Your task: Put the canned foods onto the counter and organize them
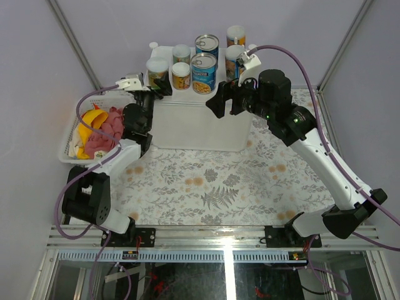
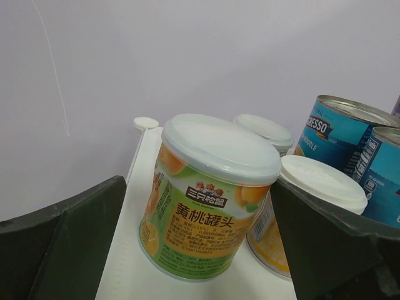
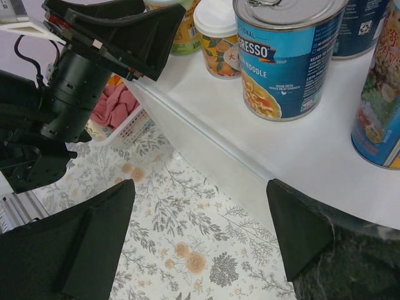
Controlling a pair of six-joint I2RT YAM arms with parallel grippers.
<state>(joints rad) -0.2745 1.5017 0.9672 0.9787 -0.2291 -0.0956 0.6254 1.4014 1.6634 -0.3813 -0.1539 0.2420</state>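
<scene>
The counter (image 1: 187,122) is a white box at the back of the table. On its top stand two blue-labelled cans (image 1: 204,72), two tall slim canisters (image 1: 235,59) and small white-lidded jars (image 1: 181,75). My left gripper (image 1: 157,85) is open, with its fingers (image 2: 69,244) on either side of a peach-labelled jar (image 2: 212,200) on the counter's left end, gaps showing on both sides. My right gripper (image 1: 226,103) is open and empty over the counter's front edge. In the right wrist view a blue can (image 3: 287,59) and a tall canister (image 3: 381,106) stand just ahead.
A white mesh basket (image 1: 69,134) at the left holds a yellow cup (image 1: 94,117) and a pink cloth (image 1: 106,134). A floral cloth (image 1: 212,181) covers the table in front of the counter. A purple wall closes the back.
</scene>
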